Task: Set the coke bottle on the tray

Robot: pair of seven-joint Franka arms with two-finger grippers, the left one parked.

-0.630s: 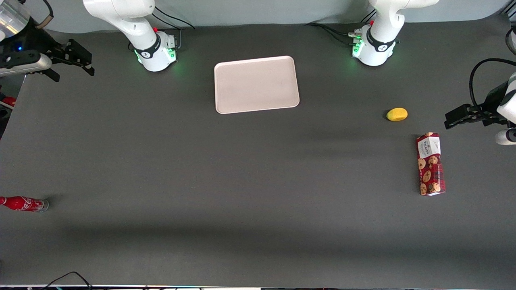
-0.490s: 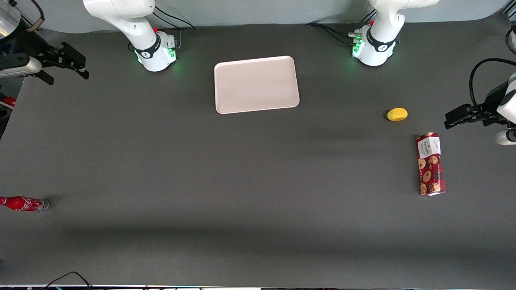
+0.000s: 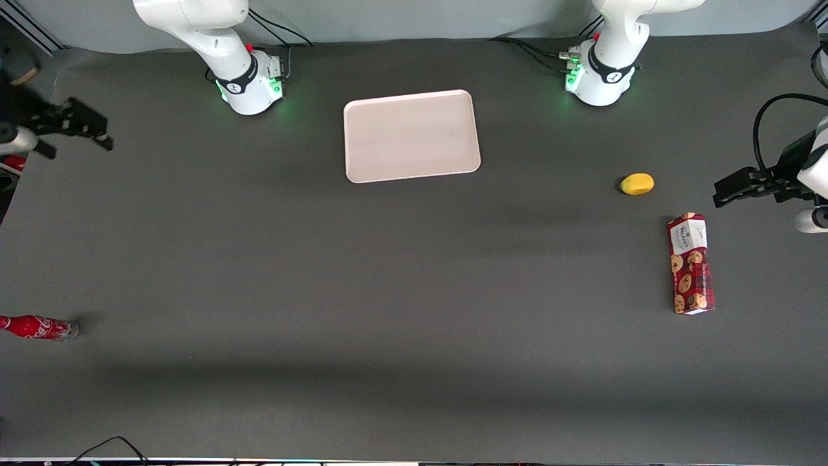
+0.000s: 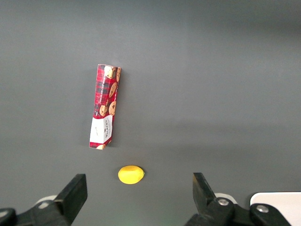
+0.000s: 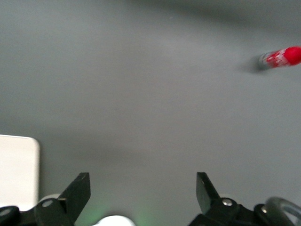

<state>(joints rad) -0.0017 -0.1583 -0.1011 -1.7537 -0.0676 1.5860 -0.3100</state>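
Note:
The coke bottle (image 3: 39,327) lies on its side on the dark table at the working arm's end, much nearer the front camera than the tray; it also shows in the right wrist view (image 5: 281,57). The pale tray (image 3: 411,135) lies flat between the two arm bases; its corner shows in the right wrist view (image 5: 18,169). My gripper (image 3: 97,133) hovers high at the working arm's end of the table, farther from the camera than the bottle. Its fingers (image 5: 79,190) stand wide apart with nothing between them.
A yellow lemon (image 3: 637,184) and a red cookie box (image 3: 691,263) lie toward the parked arm's end of the table. The arm bases (image 3: 249,83) stand beside the tray. Cables (image 3: 107,446) run along the table's front edge.
My gripper has moved toward the front camera and farther out over the table's working-arm end. The bottle, the tray and the other objects have not moved.

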